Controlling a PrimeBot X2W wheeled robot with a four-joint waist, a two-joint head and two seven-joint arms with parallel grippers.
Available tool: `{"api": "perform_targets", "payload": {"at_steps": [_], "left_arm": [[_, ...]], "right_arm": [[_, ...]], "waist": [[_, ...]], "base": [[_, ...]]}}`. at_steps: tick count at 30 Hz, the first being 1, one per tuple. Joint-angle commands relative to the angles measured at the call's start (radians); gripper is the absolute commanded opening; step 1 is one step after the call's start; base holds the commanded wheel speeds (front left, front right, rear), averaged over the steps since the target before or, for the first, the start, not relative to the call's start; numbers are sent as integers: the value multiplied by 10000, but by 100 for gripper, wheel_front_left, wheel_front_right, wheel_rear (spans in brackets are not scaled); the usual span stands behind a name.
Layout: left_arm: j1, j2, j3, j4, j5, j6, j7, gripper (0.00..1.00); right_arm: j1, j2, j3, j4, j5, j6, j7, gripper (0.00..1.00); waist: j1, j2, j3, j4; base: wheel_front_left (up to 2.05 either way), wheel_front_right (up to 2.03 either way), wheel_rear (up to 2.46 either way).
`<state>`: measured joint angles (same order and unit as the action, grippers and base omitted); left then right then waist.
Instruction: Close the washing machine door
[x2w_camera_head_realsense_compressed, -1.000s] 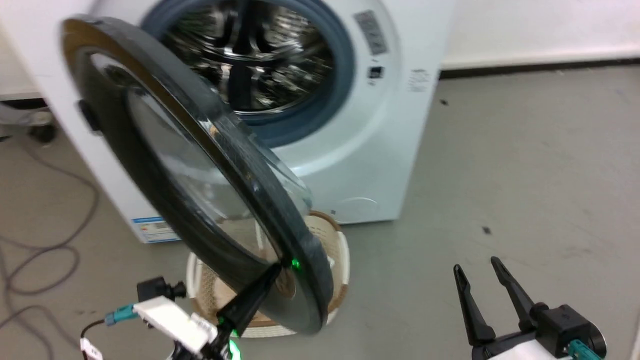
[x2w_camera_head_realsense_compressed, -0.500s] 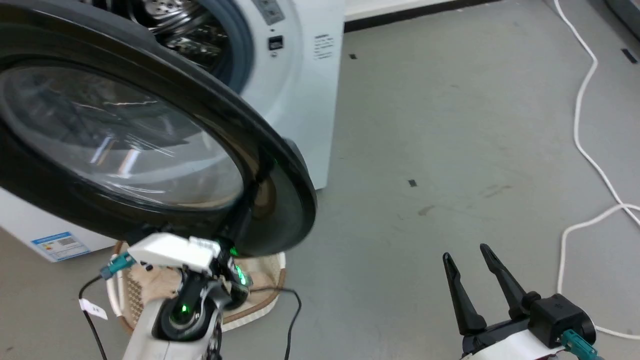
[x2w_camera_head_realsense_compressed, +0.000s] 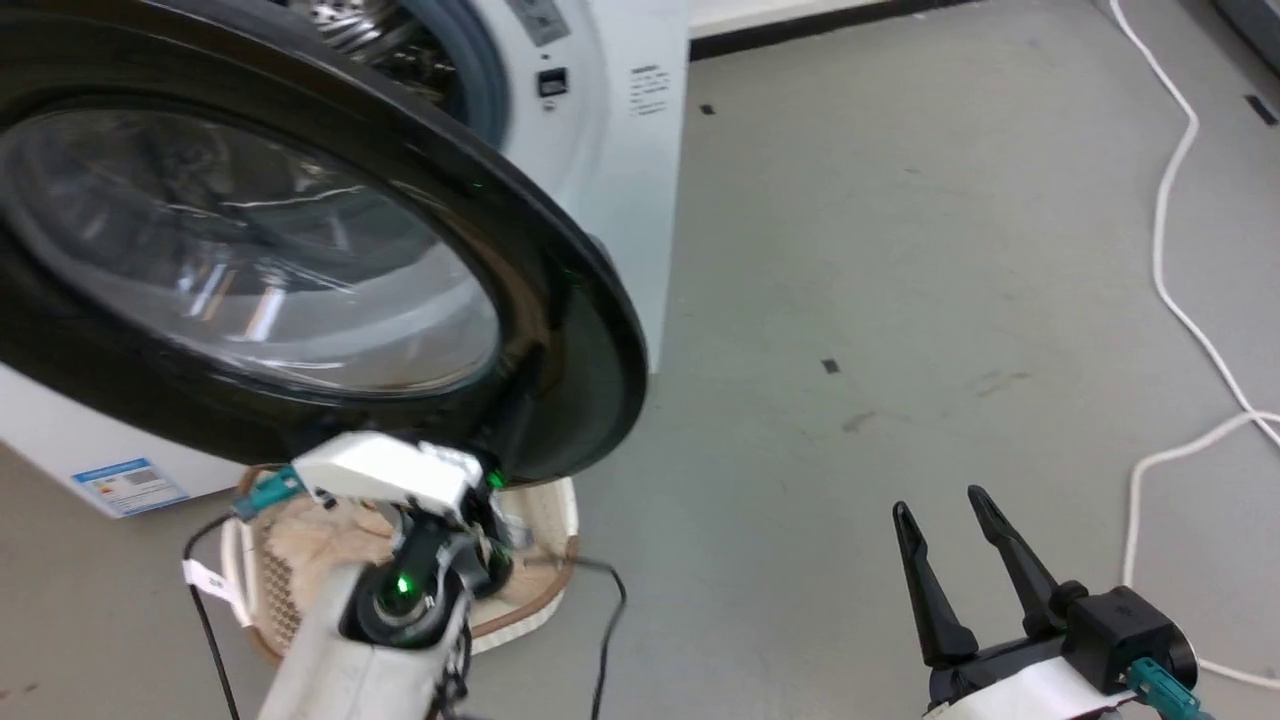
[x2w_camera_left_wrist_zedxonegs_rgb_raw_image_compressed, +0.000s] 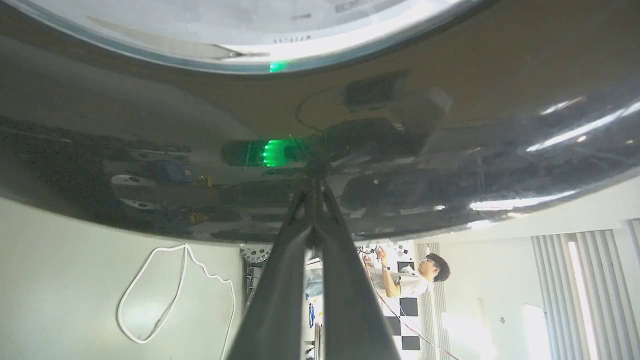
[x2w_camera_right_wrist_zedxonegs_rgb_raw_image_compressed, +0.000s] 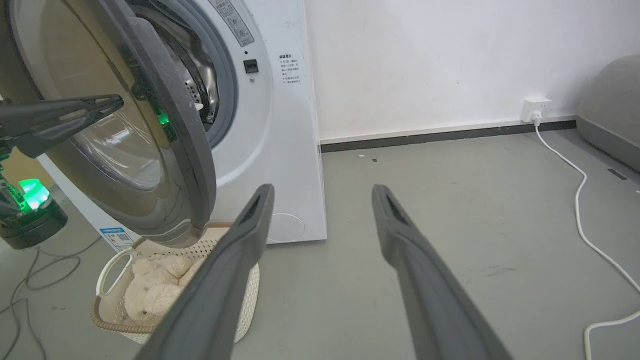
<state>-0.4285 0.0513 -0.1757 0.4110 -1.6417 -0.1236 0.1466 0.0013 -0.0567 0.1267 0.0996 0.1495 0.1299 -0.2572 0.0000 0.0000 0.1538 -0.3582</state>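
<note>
The washing machine door (x2w_camera_head_realsense_compressed: 300, 250) is caught hanging part-way open, taking up the 9 to 11 o'clock chunk of the head view. A clear gap is left between it and the washing machine (x2w_camera_head_realsense_compressed: 610, 180), so it's not latched yet. A bit of steel drum and grey gasket can be spotted past the door's top edge at 12 o'clock.

The left hand (x2w_camera_left_wrist_zedxonegs_rgb_raw_image_compressed: 315, 190) is pinched closed with nothing gripped. Its fingertips are pressed against the outer face of the door's glossy black rim, low on the free edge. A green light is reflected in the plastic right there.

The right hand (x2w_camera_head_realsense_compressed: 940, 503) is parked at 5 o'clock over the grey floor, fingers spread apart and empty, well away from the door.

Under the door, at about 7 o'clock, a white laundry basket (x2w_camera_head_realsense_compressed: 555, 525) is set just in front of the machine, with a cream plush toy (x2w_camera_right_wrist_zedxonegs_rgb_raw_image_compressed: 150, 290) lying in it. A white cable (x2w_camera_head_realsense_compressed: 1163, 230) is trailed across the floor at 3 o'clock.
</note>
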Motion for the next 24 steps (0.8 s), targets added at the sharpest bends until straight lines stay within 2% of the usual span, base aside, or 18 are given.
{"api": "perform_targets", "payload": {"at_steps": [1,5,8,12,16,19,23,24], "left_arm": [[400,76,-178,-88,100,-64,283,0],[1255,556,-950,-549,678,-68,1045,0],[1821,1470,-1785,-1045,2103,-68,1017,0],[2338,2738,-2665,-1605,4414,-69,-304,0],[2402,3717,-2849,-1773,6428,-70,-2202,0],[2378,3864,-2347,-1835,7245,68,-3653,0],[2468,3807,-1687,-2130,8242,510,-4046,0],[2661,3387,-688,-2732,8887,783,-4073,0]], "right_arm": [[-47,52,-34,-13,17,8,-46,100],[30,55,-112,8,-1,8,-46,100],[80,44,-153,27,-32,8,-46,100],[209,-22,-244,40,-33,8,-46,100],[307,-172,-289,40,-28,8,-46,100],[344,-221,-369,1,-18,8,-46,100],[388,-226,-404,-23,-17,8,-46,100],[418,-221,-406,-39,-20,8,-46,100]], "waist": [[0,0,-195,314],[0,0,-492,844],[0,0,-738,1261],[0,0,-1141,1839],[0,0,-1401,2388],[0,0,-1533,2742],[0,0,-1637,3013],[0,0,-1670,3150]], "base": [[0,0,0],[0,0,0],[0,0,0],[0,0,0],[0,0,0],[0,0,0],[0,0,0],[0,0,0]]}}
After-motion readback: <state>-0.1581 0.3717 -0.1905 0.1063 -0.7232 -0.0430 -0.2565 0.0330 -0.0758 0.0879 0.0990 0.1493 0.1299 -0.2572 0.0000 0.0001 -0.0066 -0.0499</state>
